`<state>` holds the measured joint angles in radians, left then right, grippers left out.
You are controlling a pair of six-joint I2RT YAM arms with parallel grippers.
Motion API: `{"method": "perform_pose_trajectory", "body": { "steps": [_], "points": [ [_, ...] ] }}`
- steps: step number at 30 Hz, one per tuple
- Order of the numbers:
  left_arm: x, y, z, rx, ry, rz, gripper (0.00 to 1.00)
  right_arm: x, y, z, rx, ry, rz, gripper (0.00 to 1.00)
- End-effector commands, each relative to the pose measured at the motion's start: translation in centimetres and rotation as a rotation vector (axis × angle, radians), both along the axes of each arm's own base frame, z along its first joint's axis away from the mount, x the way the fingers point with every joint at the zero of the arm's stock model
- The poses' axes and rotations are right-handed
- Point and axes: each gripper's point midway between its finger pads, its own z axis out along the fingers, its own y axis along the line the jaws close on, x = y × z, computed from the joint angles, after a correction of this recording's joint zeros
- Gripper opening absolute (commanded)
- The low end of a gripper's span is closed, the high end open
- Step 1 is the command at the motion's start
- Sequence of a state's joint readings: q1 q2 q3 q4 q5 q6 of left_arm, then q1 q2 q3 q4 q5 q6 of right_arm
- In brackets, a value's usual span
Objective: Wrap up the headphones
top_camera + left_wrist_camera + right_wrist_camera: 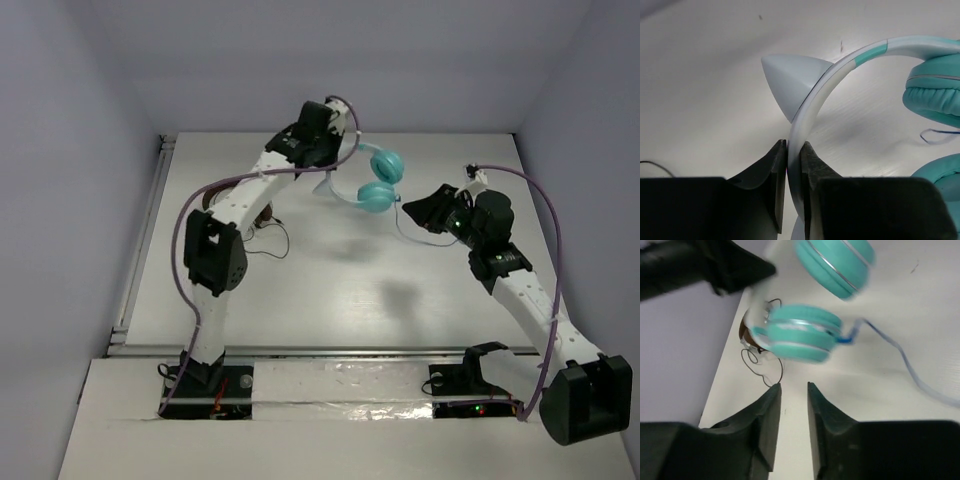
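The headphones (379,182) have teal ear cups, a white headband and a thin blue cable (408,232). They hang above the table at the back centre. My left gripper (337,160) is shut on the white headband (810,107), just below its pointed grey ear (790,82); the ear cups (935,95) hang to its right. My right gripper (412,205) is open and empty just right of the cups. In the right wrist view its gap (794,387) is below the nearer cup (800,337), apart from it, and the blue cable (905,365) trails right.
Brown-banded headphones (746,336) with a thin black cable (760,367) lie on the table near the left wall, partly hidden by my left arm in the top view (264,222). Walls close the table at the back and both sides.
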<state>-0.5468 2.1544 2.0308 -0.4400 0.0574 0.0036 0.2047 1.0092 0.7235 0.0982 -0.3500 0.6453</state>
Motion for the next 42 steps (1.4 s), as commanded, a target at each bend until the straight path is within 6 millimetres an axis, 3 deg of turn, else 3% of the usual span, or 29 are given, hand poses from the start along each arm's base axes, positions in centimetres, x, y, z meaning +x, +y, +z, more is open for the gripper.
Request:
{"method": "perform_pose_trajectory", "body": {
  "steps": [1, 6, 8, 9, 14, 17, 19, 21, 26, 29, 32, 35, 37, 42],
  "points": [
    [-0.9, 2.9, 15.4, -0.224, -0.207, 0.064, 0.0, 0.0, 1.3, 4.8, -0.011, -0.18, 0.095, 0.34],
    [-2.1, 5.9, 20.3, -0.357, -0.234, 0.097, 0.0, -0.2, 2.1, 5.0, -0.044, -0.211, 0.166, 0.62],
    [-2.5, 6.1, 20.9, -0.383, -0.228, 0.094, 0.0, -0.1, 2.0, 5.2, -0.058, -0.22, 0.162, 0.75],
    [-2.3, 7.2, 21.3, -0.397, -0.226, 0.122, 0.0, -0.1, 1.9, 5.4, -0.069, -0.232, 0.157, 0.84],
    [-3.2, 7.9, 21.7, -0.43, -0.182, 0.117, 0.0, 0.4, 1.7, 6.0, -0.108, -0.263, 0.155, 0.88],
    [-4.3, 8.4, 24.0, -0.478, -0.204, 0.097, 0.0, 1.0, 1.8, 6.1, -0.129, -0.278, 0.161, 0.87],
    [-5.5, 8.1, 26.0, -0.511, -0.224, 0.061, 0.0, 0.6, 3.2, 5.1, -0.122, -0.258, 0.27, 0.88],
    [-6.7, 8.1, 27.7, -0.536, -0.239, 0.038, 0.0, 0.6, 3.8, 4.9, -0.112, -0.284, 0.308, 1.0],
    [-8.6, 8.5, 29.8, -0.559, -0.266, 0.019, 0.0, 3.6, 1.3, 4.9, -0.216, -0.292, 0.13, 1.0],
    [-9.5, 8.6, 31.0, -0.572, -0.282, 0.001, 0.0, 4.6, 1.2, 4.9, -0.245, -0.297, 0.118, 1.0],
    [-10.6, 8.5, 32.6, -0.602, -0.302, -0.028, 0.0, 5.2, 1.8, 2.6, -0.242, -0.243, 0.157, 0.99],
    [-11.6, 8.4, 34.5, -0.628, -0.324, -0.055, 0.0, 5.7, 1.7, 1.2, -0.242, -0.209, 0.145, 0.94],
    [-12.1, 8.8, 35.9, -0.645, -0.355, -0.061, 0.0, 5.4, 1.9, 1.3, -0.226, -0.207, 0.152, 0.83],
    [-12.9, 11.4, 38.9, -0.686, -0.421, -0.049, 0.0, 4.7, 2.5, 1.3, -0.19, -0.214, 0.187, 0.74]
  ]
}}
